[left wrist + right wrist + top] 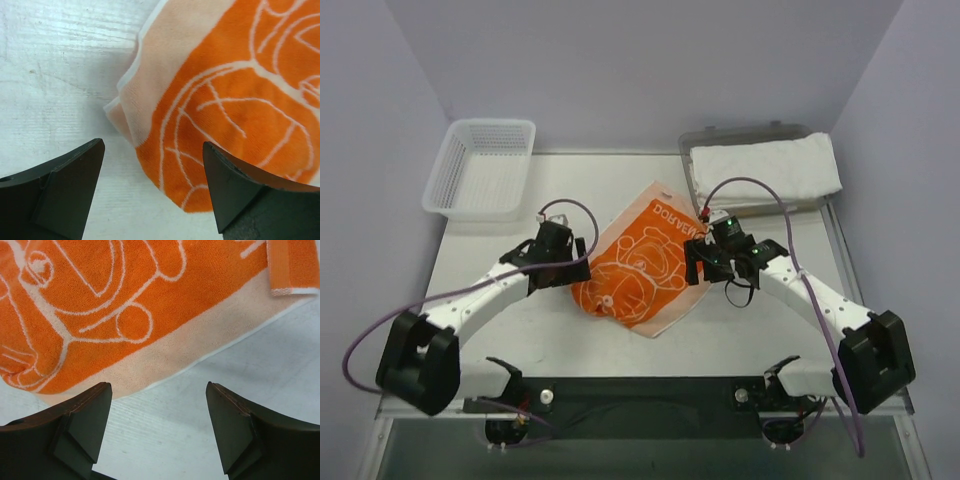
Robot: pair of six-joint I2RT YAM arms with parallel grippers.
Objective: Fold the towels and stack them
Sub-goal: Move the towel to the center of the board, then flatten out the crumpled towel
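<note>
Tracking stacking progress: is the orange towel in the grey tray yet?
Out. The orange towel lies on the table, apart from the tray, which holds only white towels.

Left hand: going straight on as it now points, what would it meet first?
Probably the orange towel, whose edge lies just ahead of the open left hand; depth is unclear.

Far left: white mesh plastic basket (480,170) blocks;
Far right: grey translucent plastic tray (740,132) with folded white terry towel (765,165) blocks;
Between them: bare white tabletop (605,175), passable
</note>
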